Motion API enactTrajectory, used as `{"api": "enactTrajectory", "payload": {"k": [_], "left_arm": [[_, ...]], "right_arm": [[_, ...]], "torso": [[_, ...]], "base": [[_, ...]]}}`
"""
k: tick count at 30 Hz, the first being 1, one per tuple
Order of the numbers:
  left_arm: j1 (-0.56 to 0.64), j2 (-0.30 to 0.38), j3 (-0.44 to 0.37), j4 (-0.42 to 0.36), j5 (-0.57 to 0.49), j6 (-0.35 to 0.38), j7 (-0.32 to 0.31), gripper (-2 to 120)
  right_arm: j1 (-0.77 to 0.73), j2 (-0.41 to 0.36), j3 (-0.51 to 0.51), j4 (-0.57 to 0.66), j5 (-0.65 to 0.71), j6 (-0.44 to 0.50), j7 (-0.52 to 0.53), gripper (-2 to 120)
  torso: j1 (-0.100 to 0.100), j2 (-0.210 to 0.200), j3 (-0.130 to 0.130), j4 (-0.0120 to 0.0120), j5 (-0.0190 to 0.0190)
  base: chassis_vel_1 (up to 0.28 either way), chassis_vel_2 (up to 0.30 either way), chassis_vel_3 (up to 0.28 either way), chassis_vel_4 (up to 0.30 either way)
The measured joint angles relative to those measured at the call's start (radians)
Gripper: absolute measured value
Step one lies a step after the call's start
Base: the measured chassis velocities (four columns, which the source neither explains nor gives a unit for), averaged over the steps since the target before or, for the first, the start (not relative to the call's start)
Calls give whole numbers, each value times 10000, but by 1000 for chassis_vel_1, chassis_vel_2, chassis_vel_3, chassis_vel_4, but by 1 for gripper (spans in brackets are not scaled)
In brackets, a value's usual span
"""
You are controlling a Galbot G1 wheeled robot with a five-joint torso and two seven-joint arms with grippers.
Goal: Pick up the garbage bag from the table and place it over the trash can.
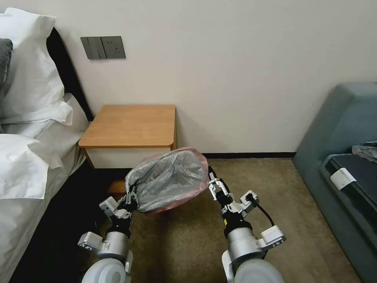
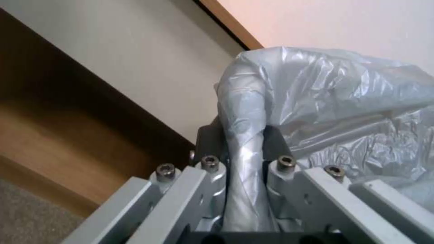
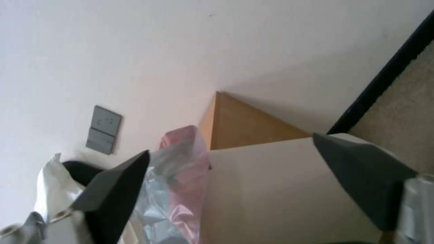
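Observation:
The garbage bag (image 1: pixel 169 179), crinkled grey plastic with a pink edge, hangs spread open just in front of the table (image 1: pixel 131 125), low over the carpet. My left gripper (image 1: pixel 129 198) is shut on a bunched strand at its left edge; in the left wrist view that strand of the garbage bag (image 2: pixel 246 135) runs between the fingers of the left gripper (image 2: pixel 244 135). At the bag's right edge my right gripper (image 1: pixel 212 182) stands open. The right wrist view shows the right gripper (image 3: pixel 230 145) spread wide, with the bag's pink edge (image 3: pixel 183 159) beside one fingertip (image 3: pixel 117 183). The trash can is hidden.
A bed with white pillows (image 1: pixel 27 118) lies close on the left. A grey-blue sofa (image 1: pixel 345 157) stands on the right. The wall with a switch plate (image 1: pixel 103 47) is behind the table. Open carpet (image 1: pixel 188 243) lies between my arms.

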Motion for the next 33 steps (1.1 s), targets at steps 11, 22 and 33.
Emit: {"api": "enactTrajectory", "payload": {"k": [11, 22, 33], "left_arm": [[50, -25, 12, -31, 30, 10, -2, 5], [63, -47, 55, -45, 65, 28, -11, 5], [34, -64, 50, -45, 68, 36, -29, 5]], "right_arm": [[223, 52, -204, -348, -35, -124, -180, 100], [359, 126, -204, -621, -95, -159, -358, 73], [307, 190, -204, -511, 248, -188, -561, 30]], "torso": [[0, 0, 0, 0, 1], [0, 0, 0, 0, 1], [0, 0, 0, 0, 2]], "base": [[0, 0, 0, 0], [0, 0, 0, 0], [0, 0, 0, 0]]}}
